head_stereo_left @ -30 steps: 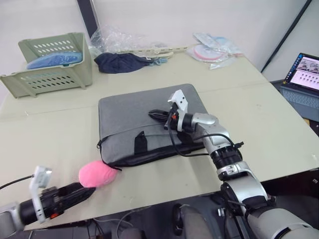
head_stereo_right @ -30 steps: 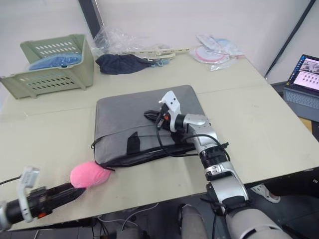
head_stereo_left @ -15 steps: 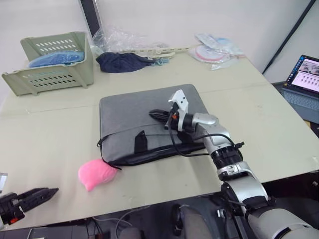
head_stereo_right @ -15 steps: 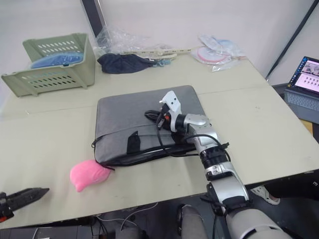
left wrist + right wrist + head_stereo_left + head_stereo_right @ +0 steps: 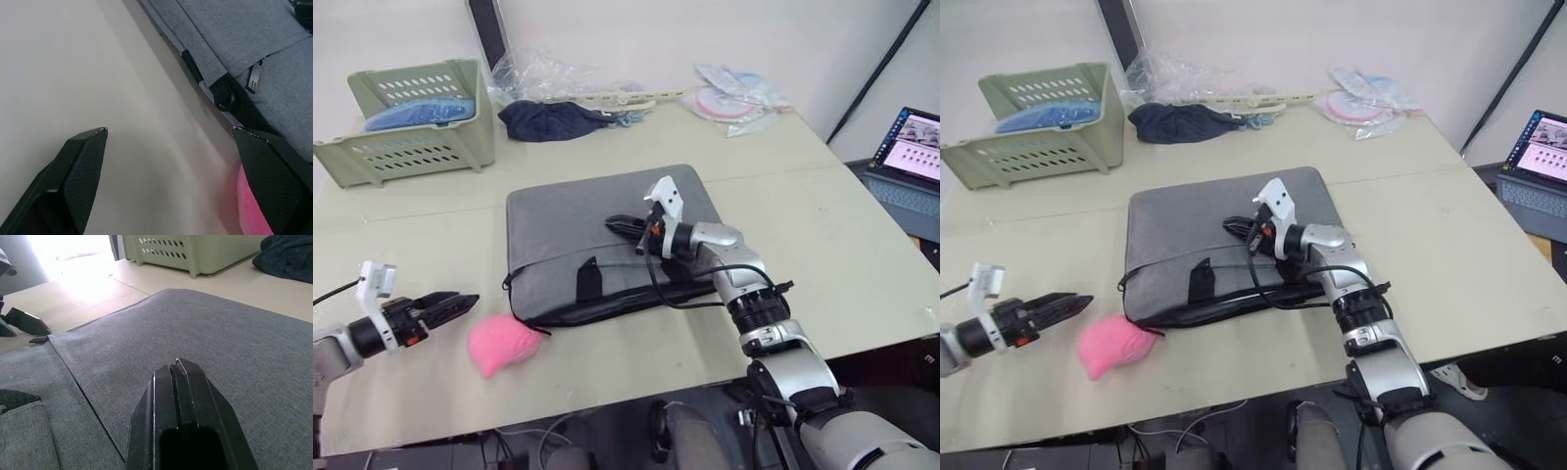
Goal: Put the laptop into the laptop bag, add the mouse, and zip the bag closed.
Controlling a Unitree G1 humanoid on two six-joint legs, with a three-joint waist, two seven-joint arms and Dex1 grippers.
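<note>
The counter (image 5: 822, 215) is a wide pale surface under both hands. The laptop bag (image 5: 568, 220) lies flat on it, grey, with its black zip edge and strap handle (image 5: 589, 279) on the near side. It is directly beneath the right hand (image 5: 619, 223) and just ahead and to the right of the left hand (image 5: 455, 304). The laptop is at the far right, and the mouse cannot be made out.

Far beyond the left hand, a green basket (image 5: 416, 122) sits at the back of the counter. A dark blue cloth bundle (image 5: 553, 120) lies past the bag's far edge, well beyond the right hand.

The right arm reaches in from the near right edge of the counter, forearm angled across the bag's near right corner. Its hand lies low over the middle of the bag, and the right wrist view shows its two fingers pressed together with nothing between them.

The left arm comes in low from the left, hand pointing toward the bag's near left corner. Its fingers (image 5: 83, 161) stand spread apart and empty over bare counter.

The pink fluffy charm (image 5: 504, 343) lies on the counter just right of the left hand's fingertips, at the bag's near left corner.
</note>
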